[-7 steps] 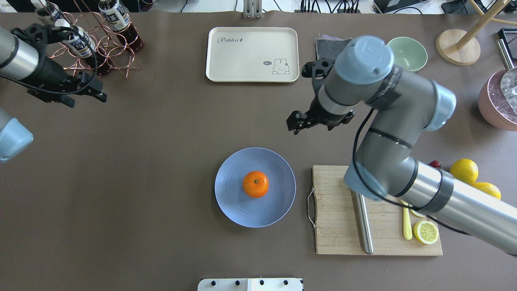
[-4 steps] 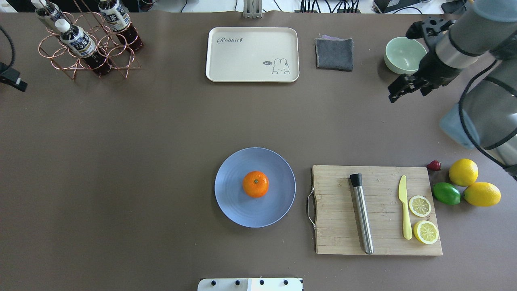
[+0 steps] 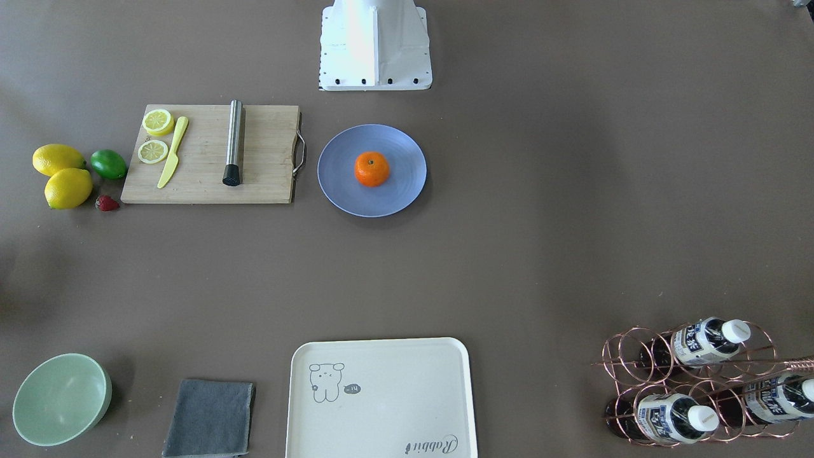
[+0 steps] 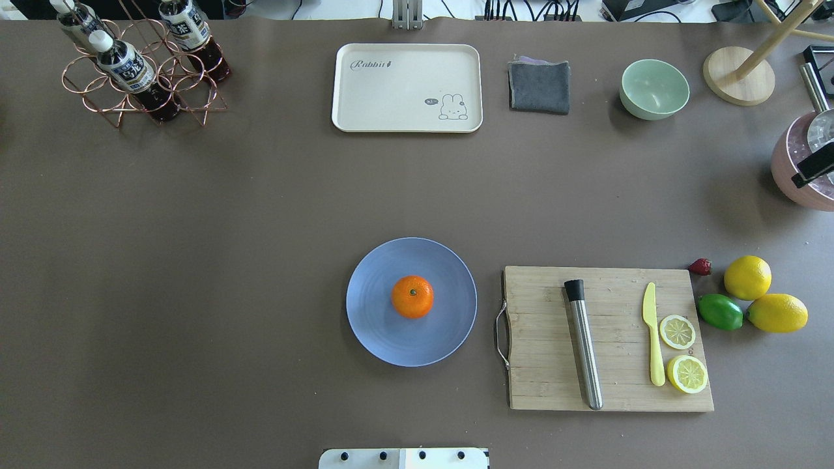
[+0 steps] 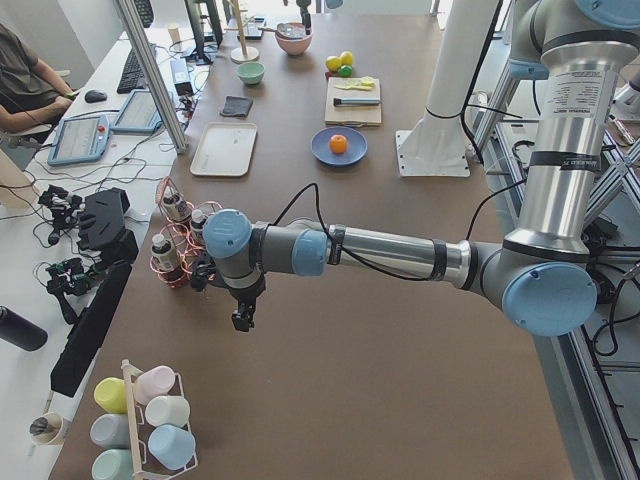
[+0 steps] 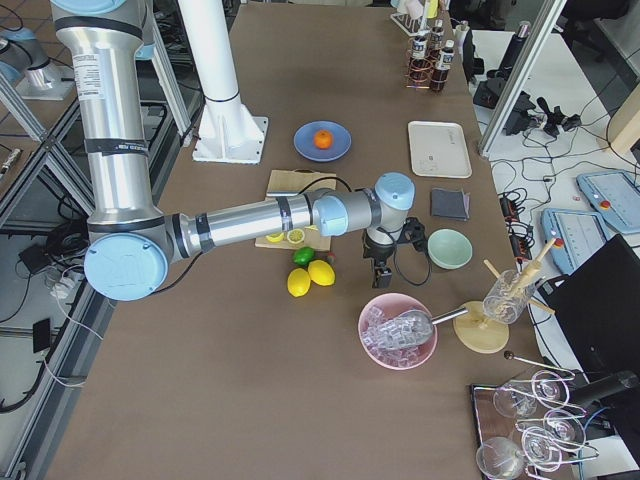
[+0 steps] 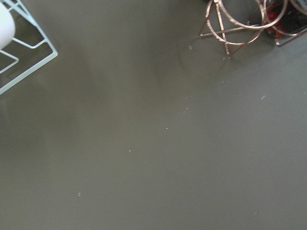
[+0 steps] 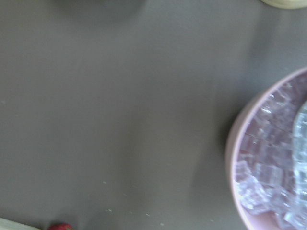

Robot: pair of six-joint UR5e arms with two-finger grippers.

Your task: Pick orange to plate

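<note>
Left gripper (image 5: 241,318): hanging over bare mat beside the bottle rack (image 5: 175,245), far left of the plate; I cannot tell how wide it is gaping.
Right gripper (image 6: 382,277): hovering by the pink ice bowl (image 6: 364,335), far right; its opening is unclear too.
Plate (image 4: 384,339): lying mid-table, left of the cutting board (image 4: 541,365).
Orange (image 4: 412,297): sitting free at the plate's centre; the task is looking done.
Risk: an arm sweeping low across could be nudging the plate and rolling the fruit off.
Views: the side cameras are showing both arms; the front-facing one is showing neither.
</note>
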